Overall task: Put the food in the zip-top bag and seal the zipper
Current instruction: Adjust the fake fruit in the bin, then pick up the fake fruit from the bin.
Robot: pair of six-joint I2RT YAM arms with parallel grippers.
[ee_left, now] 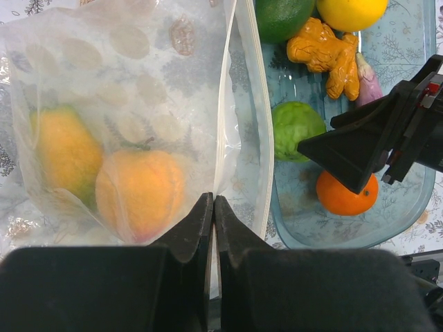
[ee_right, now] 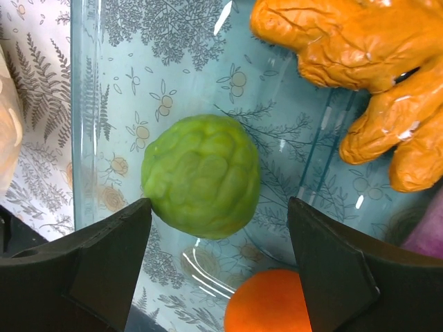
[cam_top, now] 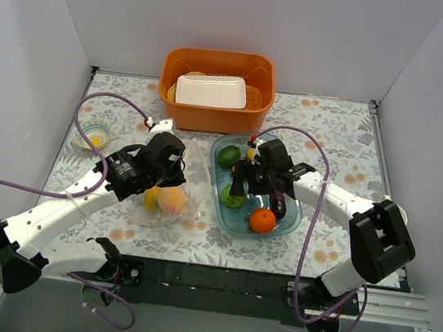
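Note:
The clear zip-top bag point(cam_top: 168, 201) lies left of the blue tray point(cam_top: 290, 217), its whitish zipper point(ee_left: 225, 90) open. Inside it are a yellow-green mango point(ee_left: 61, 152) and an orange-yellow fruit point(ee_left: 142, 194). My left gripper point(ee_left: 213, 202) is shut on the bag's mouth edge. My right gripper point(ee_right: 218, 228) is open, low in the tray, its fingers either side of a bumpy green fruit point(ee_right: 201, 176). An orange point(ee_right: 277, 304), a ginger-shaped piece point(ee_right: 353, 62), a purple eggplant point(ee_left: 367, 72), a green citrus point(ee_left: 284, 17) and a yellow citrus point(ee_left: 349, 10) also lie in the tray.
An orange basin point(cam_top: 218, 71) holding a white tray point(cam_top: 211, 90) stands at the back. A small patterned bowl point(cam_top: 92, 135) sits at the far left. White walls close in the table on three sides.

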